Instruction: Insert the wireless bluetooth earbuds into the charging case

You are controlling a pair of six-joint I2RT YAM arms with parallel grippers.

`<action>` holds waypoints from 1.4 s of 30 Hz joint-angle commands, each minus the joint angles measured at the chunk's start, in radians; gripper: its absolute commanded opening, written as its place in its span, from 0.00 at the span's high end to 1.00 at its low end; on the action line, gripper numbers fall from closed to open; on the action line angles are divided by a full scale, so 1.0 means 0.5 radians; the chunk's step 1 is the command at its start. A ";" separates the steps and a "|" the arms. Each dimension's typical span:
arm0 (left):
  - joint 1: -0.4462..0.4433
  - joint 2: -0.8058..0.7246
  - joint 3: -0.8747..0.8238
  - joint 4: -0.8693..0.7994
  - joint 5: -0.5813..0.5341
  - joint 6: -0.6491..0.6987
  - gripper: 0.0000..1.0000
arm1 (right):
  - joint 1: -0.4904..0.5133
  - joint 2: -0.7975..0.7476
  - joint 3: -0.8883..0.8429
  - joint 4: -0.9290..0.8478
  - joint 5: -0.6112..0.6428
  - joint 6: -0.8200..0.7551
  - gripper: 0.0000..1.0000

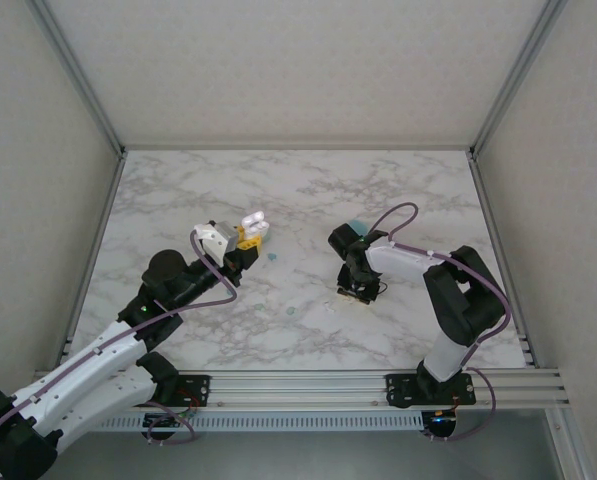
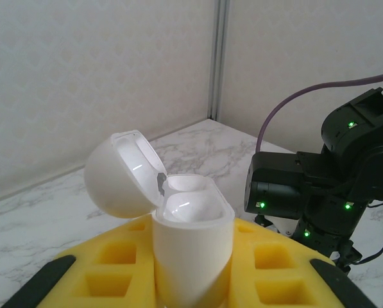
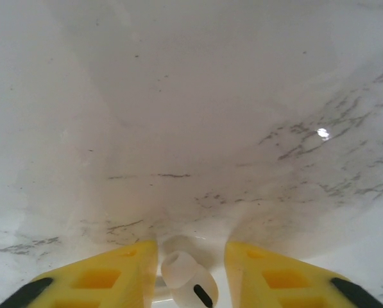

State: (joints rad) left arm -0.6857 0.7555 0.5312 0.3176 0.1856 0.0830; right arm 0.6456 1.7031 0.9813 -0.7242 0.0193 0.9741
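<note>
The task looks barely begun. The left claw is clamped on the white charging case, held up with its lid tipped open; no bud is visibly seated inside. The right claw stands narrow around a white earbud lying on the bench; whether it presses yet I cannot tell. Lift, carry and insertion remain, and small teal specks, just flat spots on the marble, lie between the arms.

This is a robotics lab test cell: a marble-patterned table boxed in by plain white textured panels set in aluminium profile posts, with two cabled robot arms, the left arm and the right arm, bolted to a slotted aluminium rail along its near edge.
</note>
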 commanded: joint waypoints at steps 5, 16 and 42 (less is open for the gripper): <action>-0.006 0.004 0.071 0.089 0.045 0.000 0.87 | 0.018 -0.111 -0.064 -0.054 -0.127 0.212 0.60; -0.006 -0.012 0.074 0.080 0.049 0.010 0.87 | 0.017 -0.117 -0.116 -0.009 -0.062 0.356 0.63; -0.006 -0.053 0.073 0.021 0.046 0.018 0.87 | 0.014 -0.049 -0.013 -0.101 0.082 0.221 0.68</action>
State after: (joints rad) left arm -0.6857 0.7414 0.5312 0.3161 0.2001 0.0834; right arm 0.6487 1.6604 0.9504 -0.7517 0.0334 1.0885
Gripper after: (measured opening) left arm 0.210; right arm 0.325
